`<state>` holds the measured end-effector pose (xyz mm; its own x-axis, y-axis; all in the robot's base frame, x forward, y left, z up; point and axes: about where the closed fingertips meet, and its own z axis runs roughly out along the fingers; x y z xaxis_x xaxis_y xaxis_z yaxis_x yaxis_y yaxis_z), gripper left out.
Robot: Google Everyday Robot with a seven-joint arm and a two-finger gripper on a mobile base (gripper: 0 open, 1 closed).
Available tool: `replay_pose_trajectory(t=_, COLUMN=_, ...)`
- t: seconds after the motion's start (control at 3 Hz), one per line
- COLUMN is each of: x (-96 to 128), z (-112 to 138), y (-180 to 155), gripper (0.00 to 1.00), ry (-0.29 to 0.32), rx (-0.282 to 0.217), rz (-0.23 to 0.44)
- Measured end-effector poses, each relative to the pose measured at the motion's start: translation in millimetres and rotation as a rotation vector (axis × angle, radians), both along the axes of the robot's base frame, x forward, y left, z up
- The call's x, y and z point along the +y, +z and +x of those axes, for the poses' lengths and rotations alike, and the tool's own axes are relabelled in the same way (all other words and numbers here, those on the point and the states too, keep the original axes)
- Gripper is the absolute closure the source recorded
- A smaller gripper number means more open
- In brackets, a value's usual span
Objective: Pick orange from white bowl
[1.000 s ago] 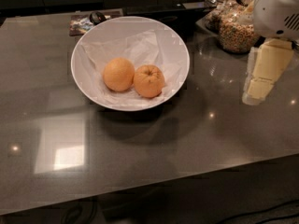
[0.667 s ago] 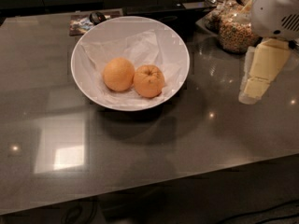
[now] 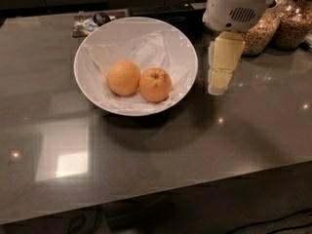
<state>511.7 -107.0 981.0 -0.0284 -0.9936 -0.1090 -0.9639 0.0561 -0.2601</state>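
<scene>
The white bowl, wide and lined with crumpled white paper, stands on the dark counter. Two fruits lie in it side by side. The orange is the right one, deeper in colour with a puckered stem dimple. A smoother, paler orange touches it on the left. My gripper hangs from the white arm housing just right of the bowl's rim, its cream fingers pointing down above the counter, apart from the orange.
Two jars of grain or nuts stand at the back right. Small packets and a dark round object lie behind the bowl. The counter's front edge runs across the bottom.
The gripper has moved left, from the far right of the view to just beside the bowl's right rim. The bowl and fruits have not moved.
</scene>
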Motion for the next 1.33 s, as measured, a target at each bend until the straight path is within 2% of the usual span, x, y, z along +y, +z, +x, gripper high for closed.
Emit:
replay_pose_trajectory(t=0.33, x=29, z=12, y=-12, gripper=0.02, ry=0.052, rx=0.033, rz=-0.021)
replay_pose_trajectory(t=1.0, x=72, z=20, y=-32, gripper=0.23, ry=0.143, rx=0.089, rz=-0.044)
replay_pose_trajectory(t=1.33, x=87, z=24, y=-35, gripper=0.24, ry=0.171, rx=0.101, rz=-0.048)
